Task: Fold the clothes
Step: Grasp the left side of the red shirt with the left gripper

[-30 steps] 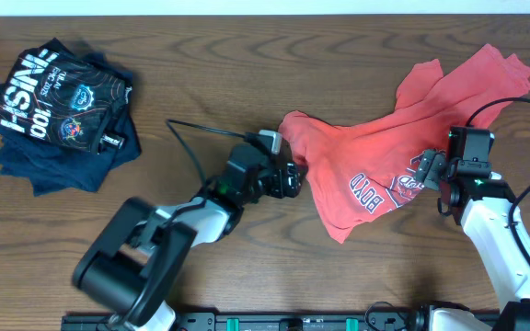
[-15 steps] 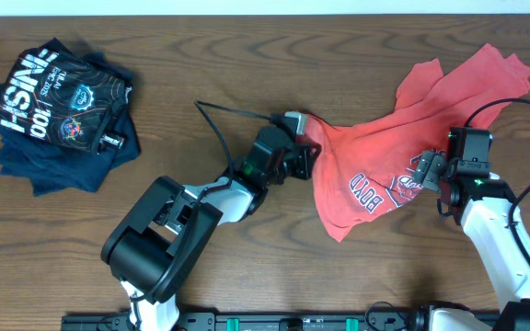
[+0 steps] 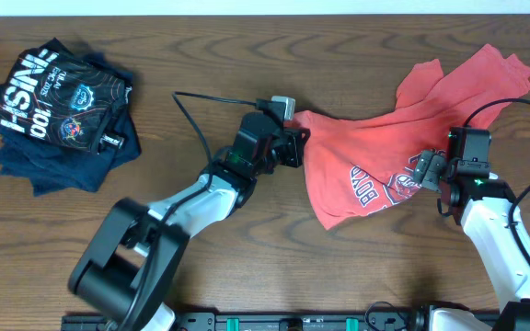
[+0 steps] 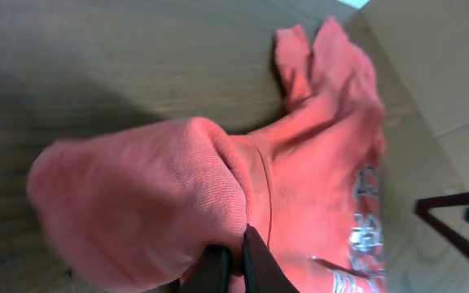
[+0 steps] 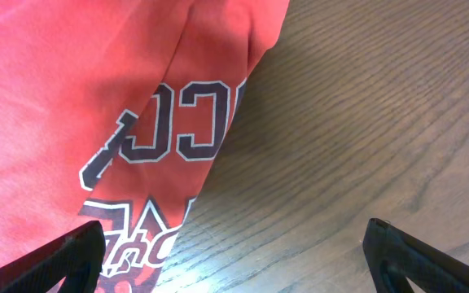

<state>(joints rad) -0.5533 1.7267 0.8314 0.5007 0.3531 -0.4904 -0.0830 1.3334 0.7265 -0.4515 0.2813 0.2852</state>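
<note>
One arm [image 3: 196, 191] outstretched; its left gripper [image 3: 297, 146] pinches T-shirt [image 3: 368, 152] edge.

Overhead: bright, even, diffuse light. Shadows on the worktop [image 3: 357, 276] are soft and short. White strip along the top edge is blown out. Lower left, the left arm [image 3: 122, 267] is smeared with motion blur; everything else is sharp.
Left wrist: dimmer, worktop shaded in the upper left. The shirt [image 4: 137, 203] bulge at left is soft and out of focus. The left fingers [image 4: 255, 264] at the bottom are nearly black.
Right wrist: crisp wood grain and print. The right fingers [image 5: 63, 252] are dark, soft silhouettes in the bottom corners.
</note>
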